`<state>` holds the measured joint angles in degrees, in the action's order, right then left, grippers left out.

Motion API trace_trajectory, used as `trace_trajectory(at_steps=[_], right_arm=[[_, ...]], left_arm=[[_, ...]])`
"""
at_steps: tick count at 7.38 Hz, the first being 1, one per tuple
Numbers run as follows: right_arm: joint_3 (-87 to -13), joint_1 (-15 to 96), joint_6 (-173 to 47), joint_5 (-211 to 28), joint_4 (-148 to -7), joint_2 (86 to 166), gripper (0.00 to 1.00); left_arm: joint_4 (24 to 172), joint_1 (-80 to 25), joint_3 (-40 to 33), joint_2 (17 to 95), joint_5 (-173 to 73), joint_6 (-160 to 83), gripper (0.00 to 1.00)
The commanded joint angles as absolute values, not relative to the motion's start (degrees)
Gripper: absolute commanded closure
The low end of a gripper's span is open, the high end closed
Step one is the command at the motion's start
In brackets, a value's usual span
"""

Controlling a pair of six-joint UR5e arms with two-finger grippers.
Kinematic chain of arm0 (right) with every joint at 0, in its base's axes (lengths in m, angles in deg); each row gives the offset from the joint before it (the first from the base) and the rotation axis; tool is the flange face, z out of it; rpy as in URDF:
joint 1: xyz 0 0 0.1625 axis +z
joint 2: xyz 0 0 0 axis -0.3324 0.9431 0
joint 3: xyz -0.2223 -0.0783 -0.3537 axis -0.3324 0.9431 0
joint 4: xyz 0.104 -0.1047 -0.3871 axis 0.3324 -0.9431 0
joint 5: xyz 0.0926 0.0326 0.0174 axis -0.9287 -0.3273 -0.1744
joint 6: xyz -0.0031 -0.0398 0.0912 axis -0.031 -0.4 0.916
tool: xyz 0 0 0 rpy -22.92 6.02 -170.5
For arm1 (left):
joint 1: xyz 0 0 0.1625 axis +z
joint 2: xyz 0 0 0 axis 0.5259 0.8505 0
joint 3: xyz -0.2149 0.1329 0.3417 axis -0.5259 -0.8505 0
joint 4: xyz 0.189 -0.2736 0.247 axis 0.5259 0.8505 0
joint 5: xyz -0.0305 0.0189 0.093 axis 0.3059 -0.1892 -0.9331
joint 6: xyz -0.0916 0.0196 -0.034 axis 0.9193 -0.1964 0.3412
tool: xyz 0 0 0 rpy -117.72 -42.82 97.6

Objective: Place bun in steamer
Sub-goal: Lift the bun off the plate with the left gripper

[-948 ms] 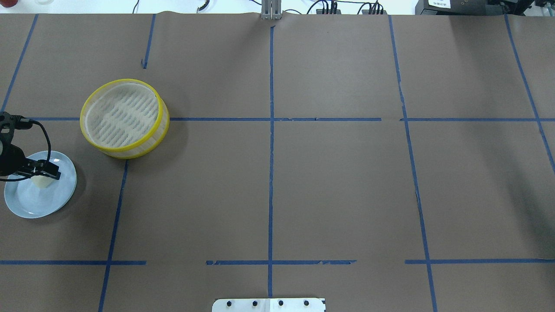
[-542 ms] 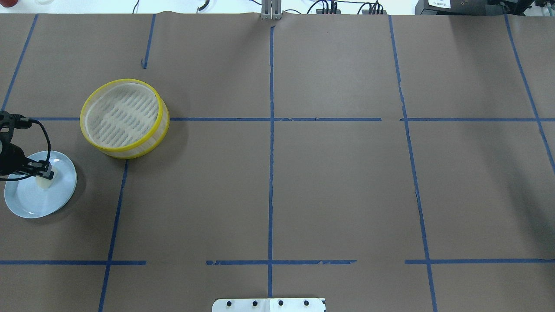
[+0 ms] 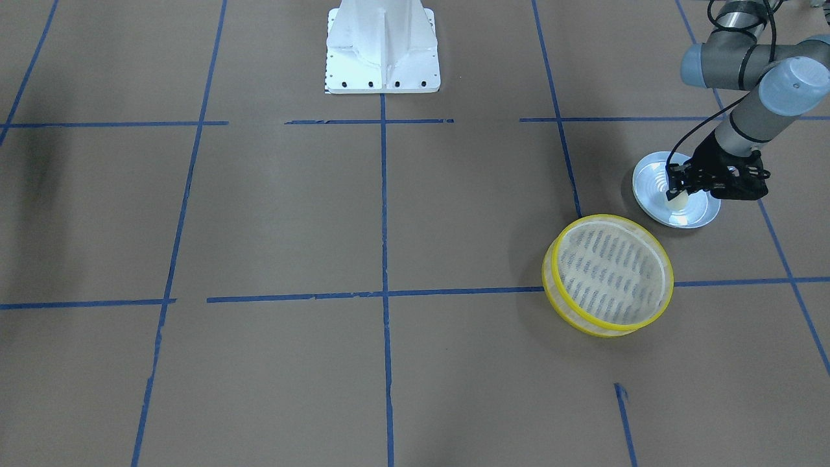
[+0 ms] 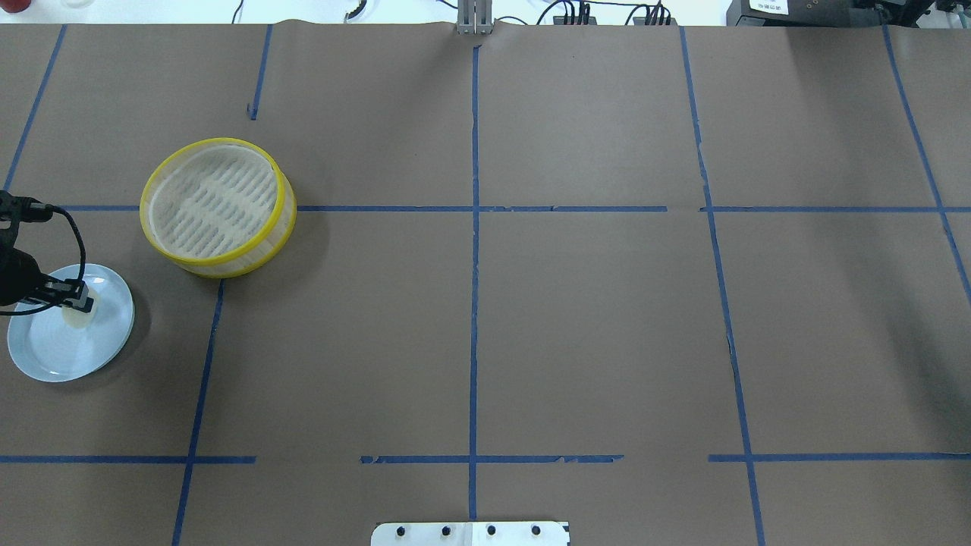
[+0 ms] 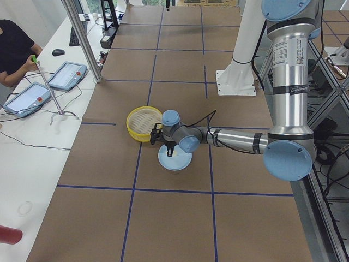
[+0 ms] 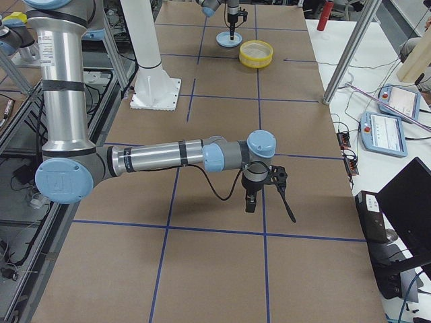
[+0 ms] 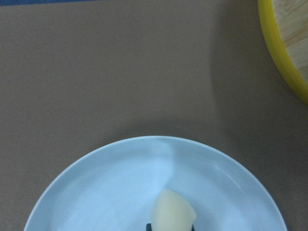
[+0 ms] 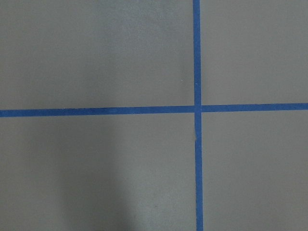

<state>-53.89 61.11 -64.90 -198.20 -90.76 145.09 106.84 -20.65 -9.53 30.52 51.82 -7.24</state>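
Note:
The cream-white bun [image 4: 76, 318] sits on a pale blue plate [image 4: 45, 356] at the table's left edge. My left gripper [image 4: 79, 304] is down on the plate, with its fingers against both sides of the bun, shut on it. This also shows in the front view, gripper [image 3: 677, 189] over bun [image 3: 677, 200], and in the left wrist view, where the bun [image 7: 173, 211] sits at the bottom edge. The yellow-rimmed steamer [image 4: 216, 205] stands just beyond the plate, with nothing in it. My right gripper [image 6: 250, 202] hovers over bare table far away; I cannot tell its state.
The table is brown paper with blue tape lines [image 4: 474, 227]. The robot's white base [image 3: 382, 48] stands at the near middle edge. The steamer's yellow rim [image 7: 284, 57] shows at the top right of the left wrist view. An operator sits beyond the far edge.
My left gripper has drawn in around the bun. The steamer, plate and right arm have not moved.

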Motion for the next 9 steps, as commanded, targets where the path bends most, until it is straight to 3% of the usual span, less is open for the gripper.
trace_trajectory(at_steps=[1,4,6,9], right_arm=[[-53.89,61.18,-64.89,-198.2,-90.76,145.09,0.0],[-53.89,61.18,-64.89,-198.2,-90.76,145.09,0.0],[-53.89,61.18,-64.89,-198.2,-90.76,145.09,0.0],[-53.89,61.18,-64.89,-198.2,-90.76,145.09,0.0]], left_arm=[[103.27,-22.4,-15.35,29.55,52.11,-7.65,0.72],[78.28,-33.71,-25.13,34.78,52.02,-18.07,0.72],[65.32,-35.59,-24.27,46.45,51.94,-20.39,0.72],[60.52,-33.76,-14.89,61.41,52.55,-19.34,0.72]])
